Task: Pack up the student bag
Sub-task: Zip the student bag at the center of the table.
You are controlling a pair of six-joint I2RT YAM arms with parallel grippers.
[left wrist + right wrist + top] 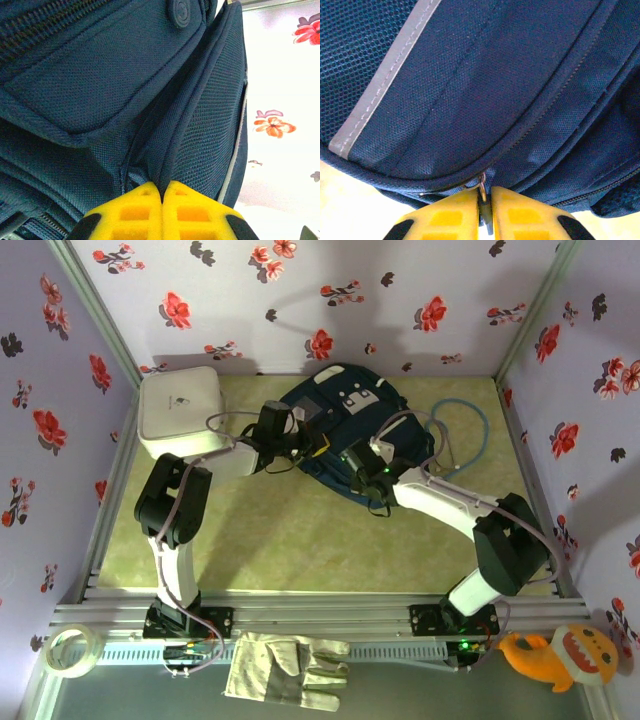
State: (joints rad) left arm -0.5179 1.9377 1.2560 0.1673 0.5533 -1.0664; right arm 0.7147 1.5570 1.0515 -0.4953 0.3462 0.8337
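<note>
The student bag (322, 390) is laid flat on the green counter (290, 540), in the upper middle of the top view, with its grey-white patch turned upward. What is inside it cannot be told, as no opening is seen. A white rounded box (180, 405) is set in the upper left of the frame, just beside the bag; its inside is likewise hidden.

In the left wrist view, the left end effector (161, 192) is pressed together at the bottom centre, and a fold of the bag's navy fabric is pinched between its yellow fingers. In the right wrist view, the right end effector (485, 197) is slightly open around a metal zipper pull (482, 186) at the bag's curved seam.
</note>
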